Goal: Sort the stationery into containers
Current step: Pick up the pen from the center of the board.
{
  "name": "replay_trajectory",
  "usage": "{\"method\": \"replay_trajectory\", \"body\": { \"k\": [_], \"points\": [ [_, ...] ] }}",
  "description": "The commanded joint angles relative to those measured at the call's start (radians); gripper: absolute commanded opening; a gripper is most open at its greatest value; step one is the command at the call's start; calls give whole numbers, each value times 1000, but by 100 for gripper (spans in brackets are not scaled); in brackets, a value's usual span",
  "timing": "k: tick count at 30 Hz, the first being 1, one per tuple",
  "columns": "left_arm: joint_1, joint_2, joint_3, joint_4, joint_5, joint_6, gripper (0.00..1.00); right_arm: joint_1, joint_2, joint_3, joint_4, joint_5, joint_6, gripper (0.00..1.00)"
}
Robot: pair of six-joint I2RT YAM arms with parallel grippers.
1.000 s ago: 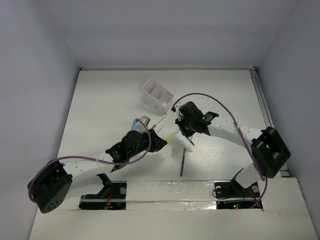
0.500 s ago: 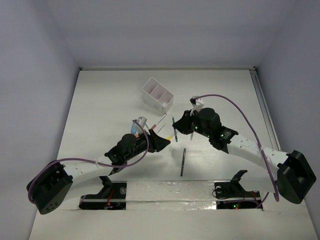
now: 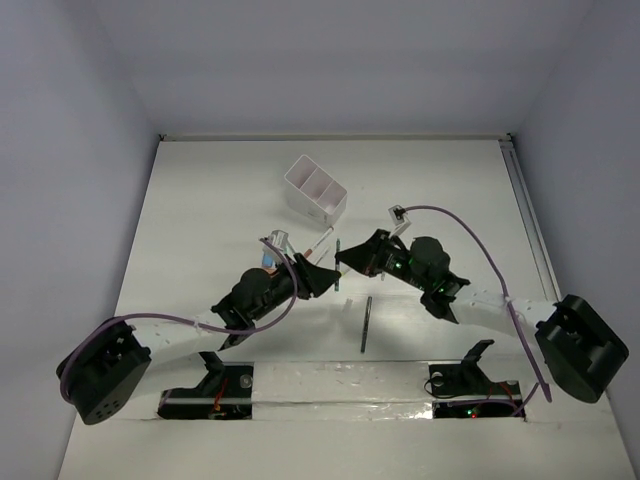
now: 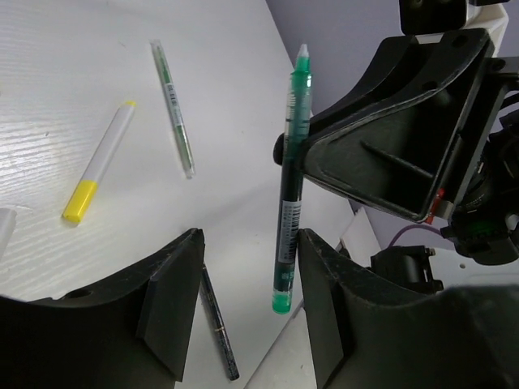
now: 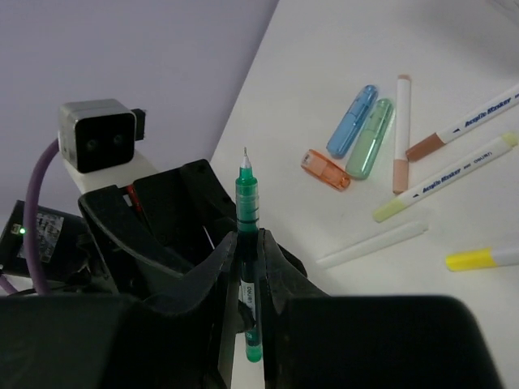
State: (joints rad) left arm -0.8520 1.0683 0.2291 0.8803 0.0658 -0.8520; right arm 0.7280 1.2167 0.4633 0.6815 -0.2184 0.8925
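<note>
Right pincer (image 5: 247, 243) grips a green pen (image 5: 246, 198), roughly level. Left pincer (image 4: 251, 247), jaws wide, faces it, and the pen's near end lies just ahead of its gap. The divided box (image 3: 315, 188) lies beyond both pincers.

green pen (image 4: 289, 190) level, fingers (image 4: 172, 296) apart beside it

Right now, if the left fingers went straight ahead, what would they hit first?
Probably the green pen, which the right fingers hold just in front of them, though depth is unclear.
</note>
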Motion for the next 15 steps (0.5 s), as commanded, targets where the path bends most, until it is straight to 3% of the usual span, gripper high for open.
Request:
{"method": "replay_trajectory", "body": {
  "k": [1, 5, 7, 14, 15],
  "points": [
    [-7, 19, 3, 88, -4, -1, 45, 19, 23, 5, 170, -38, 63, 0],
    [-7, 25, 13, 98, -14, 8, 42, 30, 56, -9, 225, -50, 97, 0],
    [-7, 28, 15, 97, -17, 14, 35, 30, 76, -18, 240, -55, 106, 0],
    [-7, 38, 18, 103, -3, 22, 31, 30, 144, -37, 349, -81, 172, 0],
    [-7, 36, 18, 103, -1, 25, 25, 30, 150, -37, 354, -81, 175, 0]
  ]
}}
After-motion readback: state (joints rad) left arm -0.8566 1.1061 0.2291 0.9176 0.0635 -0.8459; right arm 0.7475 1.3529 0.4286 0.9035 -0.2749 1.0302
